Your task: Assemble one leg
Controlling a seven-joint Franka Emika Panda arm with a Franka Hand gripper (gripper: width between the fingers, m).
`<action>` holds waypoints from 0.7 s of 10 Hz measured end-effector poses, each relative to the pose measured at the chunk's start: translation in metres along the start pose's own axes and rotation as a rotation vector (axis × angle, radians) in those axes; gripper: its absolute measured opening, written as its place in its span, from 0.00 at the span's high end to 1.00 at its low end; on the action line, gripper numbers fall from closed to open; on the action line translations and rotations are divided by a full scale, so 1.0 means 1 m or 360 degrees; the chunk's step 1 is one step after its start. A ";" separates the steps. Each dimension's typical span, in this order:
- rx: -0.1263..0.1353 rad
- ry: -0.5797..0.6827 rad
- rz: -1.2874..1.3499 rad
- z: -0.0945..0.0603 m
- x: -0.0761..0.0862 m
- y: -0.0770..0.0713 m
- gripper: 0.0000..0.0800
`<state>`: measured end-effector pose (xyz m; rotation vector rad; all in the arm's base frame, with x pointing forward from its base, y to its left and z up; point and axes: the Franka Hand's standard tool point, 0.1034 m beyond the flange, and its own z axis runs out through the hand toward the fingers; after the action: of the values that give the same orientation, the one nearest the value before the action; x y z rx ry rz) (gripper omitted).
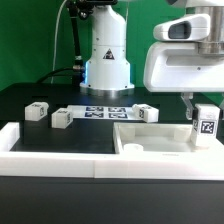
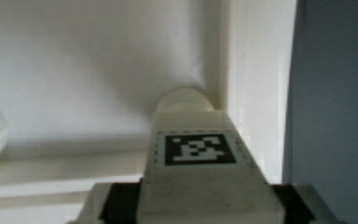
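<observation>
My gripper point(image 1: 204, 108) is shut on a leg point(image 1: 207, 124), a small white post with a black-and-white tag facing the camera. It holds the leg upright over the far-right end of the large flat white panel point(image 1: 150, 141). In the wrist view the leg point(image 2: 201, 140) runs out from between my two black fingers point(image 2: 128, 200), tag up, its tip near the panel's corner point(image 2: 87, 80). I cannot tell whether the leg touches the panel. Three more tagged legs lie on the black table: two at the exterior view's left point(image 1: 37, 110) point(image 1: 61, 118) and one behind the panel point(image 1: 147, 112).
The marker board point(image 1: 105, 112) lies flat before the robot's white base point(image 1: 107, 60). A white raised border point(image 1: 50, 145) runs along the table's front and left. A round hole point(image 1: 132, 147) shows at the panel's left end.
</observation>
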<state>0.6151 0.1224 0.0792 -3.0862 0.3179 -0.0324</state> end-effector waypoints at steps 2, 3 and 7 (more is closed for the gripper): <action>-0.0003 0.0004 0.0319 0.001 -0.001 -0.001 0.63; -0.0002 0.0007 0.0455 0.001 -0.001 -0.001 0.63; 0.0016 0.0018 0.1049 0.002 -0.001 -0.002 0.63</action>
<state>0.6148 0.1249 0.0776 -2.8050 1.2946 -0.0297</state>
